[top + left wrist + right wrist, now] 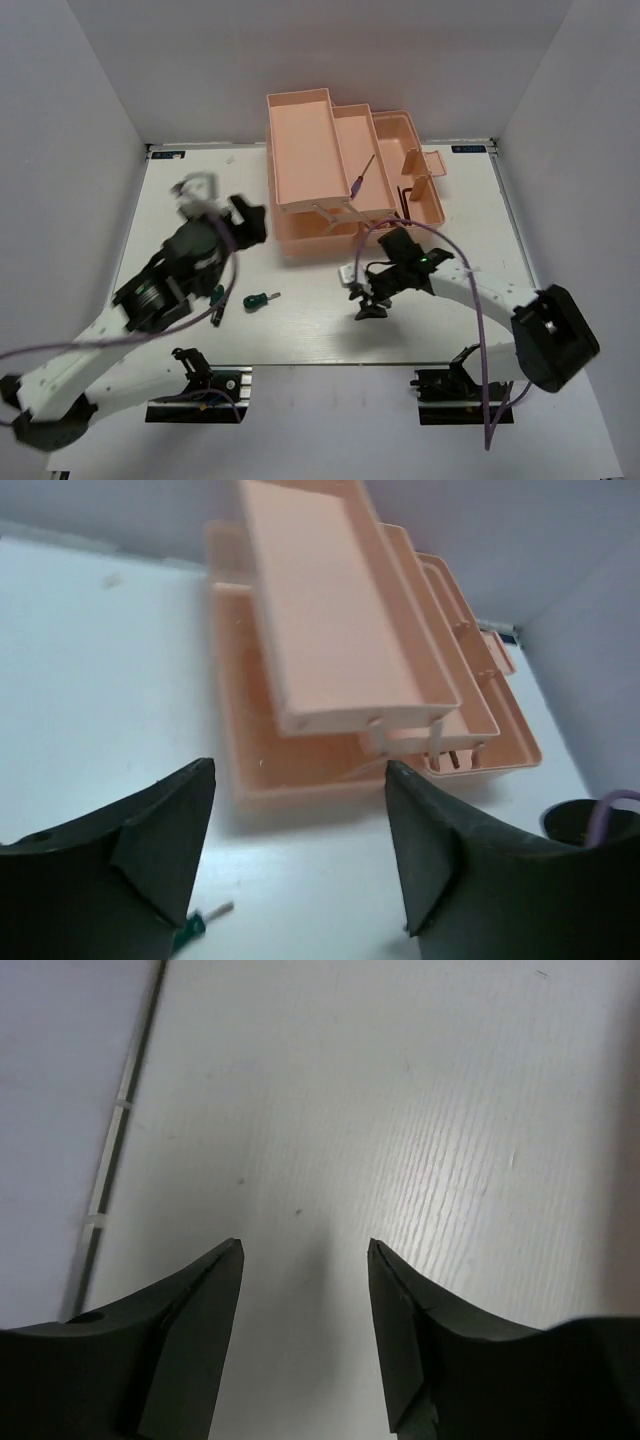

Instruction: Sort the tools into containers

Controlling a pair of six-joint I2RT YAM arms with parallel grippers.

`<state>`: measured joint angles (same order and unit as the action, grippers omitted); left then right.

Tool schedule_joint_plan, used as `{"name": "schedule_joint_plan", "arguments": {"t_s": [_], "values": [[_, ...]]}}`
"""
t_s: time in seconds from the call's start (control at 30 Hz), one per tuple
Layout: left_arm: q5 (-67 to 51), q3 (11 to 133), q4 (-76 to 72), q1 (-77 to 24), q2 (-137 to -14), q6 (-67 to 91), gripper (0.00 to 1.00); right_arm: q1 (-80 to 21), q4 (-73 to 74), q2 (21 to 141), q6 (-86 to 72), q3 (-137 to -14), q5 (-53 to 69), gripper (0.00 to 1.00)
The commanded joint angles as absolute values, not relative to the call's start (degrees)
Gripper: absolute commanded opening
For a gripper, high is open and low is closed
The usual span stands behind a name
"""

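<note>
Left gripper [298,770] sits closest in its wrist view: two dark fingers spread wide, nothing between them. Past them stands the toolbox [300,780], salmon-pink, slightly see-through plastic, its trays fanned out in steps. The top tray [330,600] is a long, shallow rectangle, bare inside.

Right gripper [305,1245] is also spread and holds nothing. Its wrist view shows the white table [400,1110] below the fingers and, at the left, the table's edge with a grey surface beyond.

From above, the left gripper is just beside the toolbox's left end and points toward it. The right gripper is in front of the toolbox, near its middle, and points down at the table.

Inside the toolbox, the blue screwdriver [362,176] lies slantwise in the middle tray. It is thin, with a violet-blue handle at the near end and a fine shaft running toward the far right. In the right compartment, dark hex keys [403,196] lie against the near-left wall. How many there are cannot be told.

On the table in front of the toolbox, off its left corner, lies a green screwdriver [262,299]. It is stubby, with a bright green handle to the left and a short shaft to the right. Farther left, a second green handle [218,293] shows at the edge of the left arm, partly hidden by it, with a dark piece running from it toward the near edge.
</note>
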<state>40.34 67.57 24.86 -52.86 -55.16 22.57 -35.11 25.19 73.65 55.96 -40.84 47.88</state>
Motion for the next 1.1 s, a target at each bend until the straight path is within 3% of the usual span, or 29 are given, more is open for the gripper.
{"name": "schedule_joint_plan", "arguments": {"t_s": [0.0,0.07,0.1,0.27,0.4,0.77,0.83,0.93,0.97,1.07], "values": [[47.72,56.97,45.75,-52.56,-42.86,40.66,0.82,-43.40,12.93,81.09,54.32,-46.39,30.03,0.60],[47.72,51.52,55.48,-52.56,-37.82,50.82,0.86,-49.18,11.25,85.59,49.75,-51.64,22.98,0.60],[47.20,50.02,57.72,-52.56,-35.62,53.50,0.92,-50.52,10.81,87.08,48.96,-53.16,18.59,0.60],[44.13,44.65,64.16,-52.56,-24.90,62.31,0.95,-57.91,16.06,99.39,42.19,-67.39,9.94,0.61],[44.12,43.95,67.67,-52.56,-23.55,65.12,0.96,-60.38,20.55,106.78,40.69,-79.87,10.37,0.66],[43.42,44.47,70.93,-52.56,-26.02,68.73,0.97,-64.08,23.46,117.16,36.83,-90.78,9.66,0.68],[43.42,43.69,70.32,-52.56,-26.63,68.73,0.84,-64.25,25.22,117.33,33.06,-93.76,12.02,0.61],[42.89,42.63,69.26,-52.56,-27.86,68.73,0.52,-64.07,27.77,117.51,28.66,-97.01,17.20,0.53],[42.89,42.63,68.47,-52.56,-27.86,68.73,0.26,-64.07,28.38,117.60,27.43,-97.55,17.66,0.55],[42.89,42.10,67.68,-52.56,-26.20,68.73,0.19,-64.60,30.58,117.86,25.84,-99.49,18.63,0.68]]}}
